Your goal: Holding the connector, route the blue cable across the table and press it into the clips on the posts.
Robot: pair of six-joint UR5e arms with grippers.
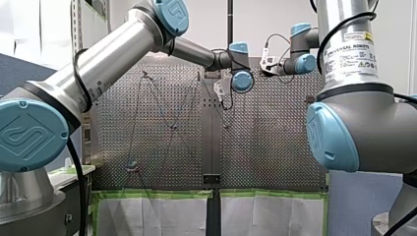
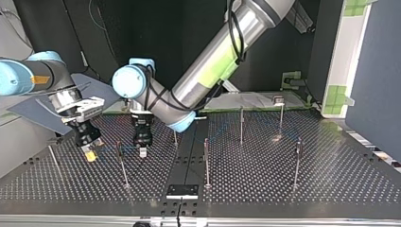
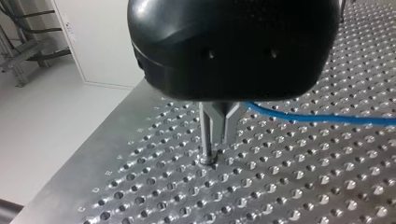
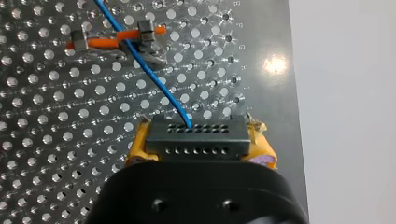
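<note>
— Claw first: what has your right claw (image 4: 200,148) got?

— It is clamped on the black connector (image 4: 196,135), with a yellow pad (image 4: 136,151) pressed to each end. The blue cable (image 4: 140,60) comes out of the connector's face and runs ahead over the perforated table (image 4: 46,140), crossing a grey-and-orange clip (image 4: 145,33). Whether it sits in that clip, I cannot tell.

— And the other one?

— My left claw (image 2: 142,151) hangs low over the table at the top view's left, just beside the right one. A thin post (image 2: 123,165) stands between the two in that view. Its metal fingers (image 3: 226,122) are drawn together, with the tips near the table. The cable reaches them from one side in a curve, but I cannot see whether they pinch it.

— Further out?

— More posts (image 2: 241,125) stand apart from one another toward the top view's middle and right, well away from both claws.
</note>
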